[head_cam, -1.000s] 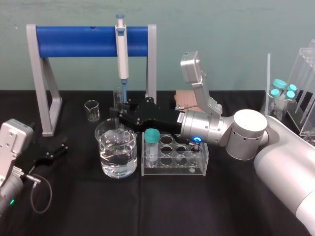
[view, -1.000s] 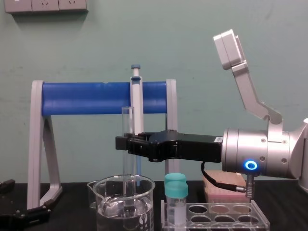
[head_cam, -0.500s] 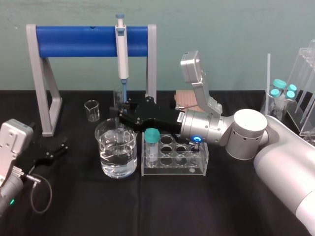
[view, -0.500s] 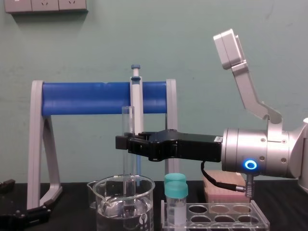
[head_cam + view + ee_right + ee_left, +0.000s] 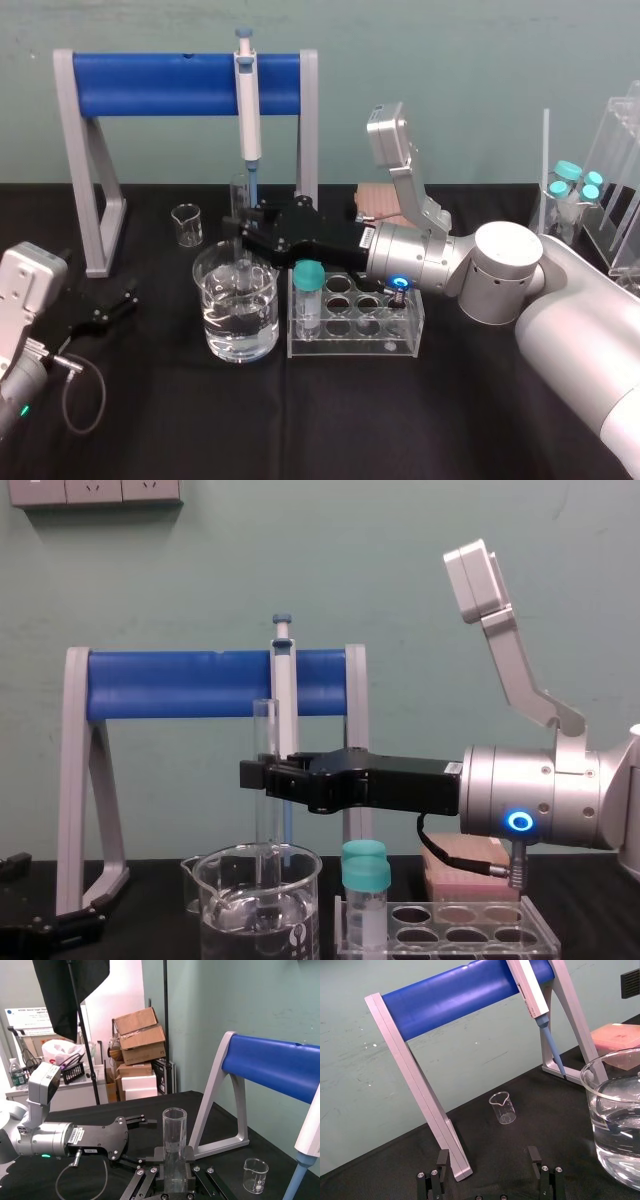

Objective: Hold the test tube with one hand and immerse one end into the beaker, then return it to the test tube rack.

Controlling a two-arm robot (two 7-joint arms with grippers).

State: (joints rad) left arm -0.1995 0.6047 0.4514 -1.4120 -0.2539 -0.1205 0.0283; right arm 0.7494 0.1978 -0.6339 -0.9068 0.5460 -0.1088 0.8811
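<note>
My right hand (image 5: 262,777) is clamped on the tube (image 5: 265,730), tip in the beaker (image 5: 207,910) mid-frame, so the dip looks done. Rack (image 5: 350,345) return not yet done. Left hand (image 5: 488,1160) idle lower left, fingers apart.

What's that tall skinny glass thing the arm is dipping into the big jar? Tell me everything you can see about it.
It is a test tube: long, thin, clear glass, open at the top, no cap. It stands upright, gripped about midway by the right claw, black and two-fingered. Its lower end is down inside the beaker, apparently dipped in the water there.
</note>
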